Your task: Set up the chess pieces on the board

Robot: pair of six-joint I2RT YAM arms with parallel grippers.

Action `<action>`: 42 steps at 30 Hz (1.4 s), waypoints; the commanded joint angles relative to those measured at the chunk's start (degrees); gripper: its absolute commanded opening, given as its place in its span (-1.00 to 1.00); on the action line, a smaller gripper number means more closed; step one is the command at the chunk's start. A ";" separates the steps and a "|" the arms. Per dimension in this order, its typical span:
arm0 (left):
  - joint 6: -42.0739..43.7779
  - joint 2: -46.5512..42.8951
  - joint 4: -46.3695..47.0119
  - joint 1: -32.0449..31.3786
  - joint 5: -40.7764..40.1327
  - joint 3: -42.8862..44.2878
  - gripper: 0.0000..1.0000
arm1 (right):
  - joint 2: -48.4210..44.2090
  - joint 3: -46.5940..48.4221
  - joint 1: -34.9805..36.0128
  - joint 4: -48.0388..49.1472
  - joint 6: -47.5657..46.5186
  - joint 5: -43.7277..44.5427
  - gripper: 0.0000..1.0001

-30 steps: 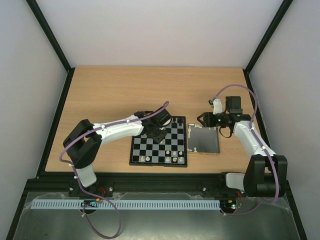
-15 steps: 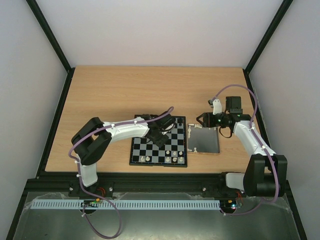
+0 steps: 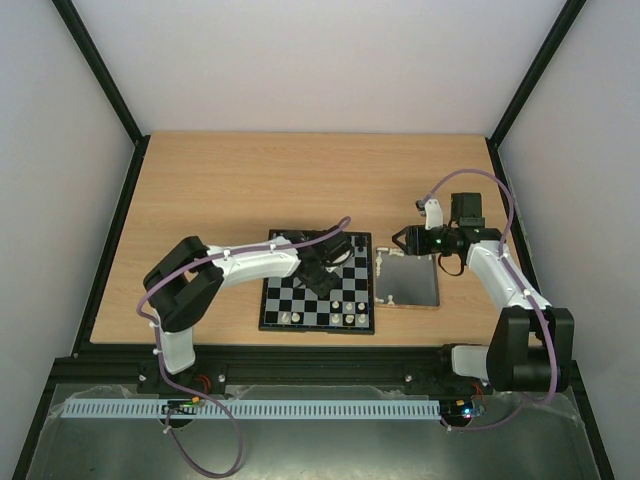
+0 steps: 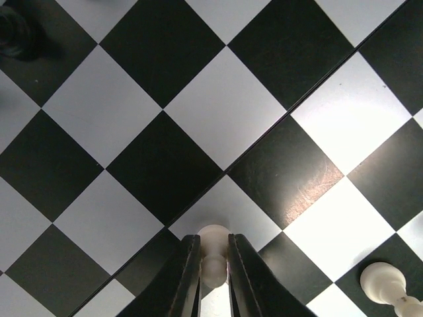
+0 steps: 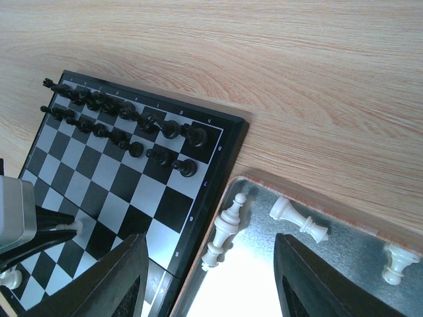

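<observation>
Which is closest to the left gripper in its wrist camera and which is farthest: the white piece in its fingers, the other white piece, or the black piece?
1. pinched white piece: right between the fingers of the left gripper, at the bottom edge.
2. second white piece: off to the side, in the bottom right corner.
3. black piece: far away, in the top left corner.

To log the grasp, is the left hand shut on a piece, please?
Shut on it: the left hand holds a cream piece between its fingers.
</observation>
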 commanded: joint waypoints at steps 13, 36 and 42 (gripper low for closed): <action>1.00 -3.81 -3.56 -5.39 4.28 -3.44 -0.74 | 1.80 -0.20 -0.23 -3.32 -0.96 -1.91 0.06; -2.53 -3.71 -4.46 -7.27 2.24 -5.82 -0.69 | 2.41 -0.09 -0.23 -3.76 -1.31 -3.05 0.06; -2.81 -3.87 -4.11 -7.26 2.06 -5.24 -0.53 | 2.14 -0.14 -0.23 -3.83 -1.40 -3.06 0.06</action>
